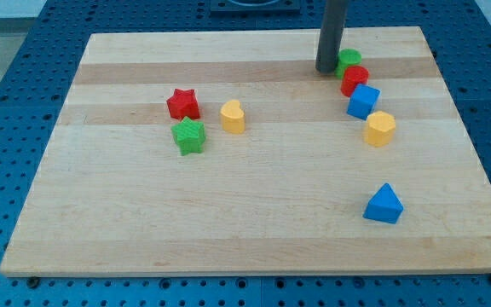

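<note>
My tip (326, 71) is down on the wooden bench (254, 222) near the view's top right, just to the view's left of the green block (349, 59), so close that touching or a hair apart cannot be told. No pincer shows anywhere on this rod, so whether one is spread or pressed together cannot be told.

Taking the green block as the landmark: a red block (355, 80) sits right below it, the two touching or nearly so (both look rounded, though the exact shape is hard to make out). Further below and a shade to the view's right comes the blue cube-like block (363, 101), up against the red one. Below that again, still drifting right, the yellow block (380, 129), with flat facets on its side. Together they run as a curved chain down from the green block.

Well below the green block, close to the bench's bottom right, a blue triangular block (384, 205) sits alone.

Far off to the view's left of the green block and somewhat lower, a cluster of three: the red star (182, 104), a green star (189, 136) just beneath it, and a yellow rounded block (233, 117) just beside them on their right.

The bench rests on a blue perforated board (7, 128).
</note>
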Controlling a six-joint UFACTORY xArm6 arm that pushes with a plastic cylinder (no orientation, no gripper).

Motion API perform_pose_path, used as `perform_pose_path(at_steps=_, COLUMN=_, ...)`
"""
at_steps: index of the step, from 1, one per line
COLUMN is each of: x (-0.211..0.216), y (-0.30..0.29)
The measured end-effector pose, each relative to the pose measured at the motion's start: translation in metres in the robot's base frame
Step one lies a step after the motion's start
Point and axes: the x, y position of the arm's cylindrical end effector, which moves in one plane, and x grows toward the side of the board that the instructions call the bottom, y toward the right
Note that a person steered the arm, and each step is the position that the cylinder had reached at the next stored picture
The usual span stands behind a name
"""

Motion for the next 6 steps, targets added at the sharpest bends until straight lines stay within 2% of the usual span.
perform_pose_path(at_steps=1, x=0.000, y=0.000)
perform_pose_path(at_steps=2, x=-0.002, y=-0.043)
perform_pose_path(at_steps=3, x=-0.002, y=-0.125)
perform_pose_path(at_steps=4, x=0.017, y=-0.187)
perform_pose_path(at_steps=5, x=0.061, y=-0.219)
perform_pose_path(at_steps=6, x=0.078, y=-0.225)
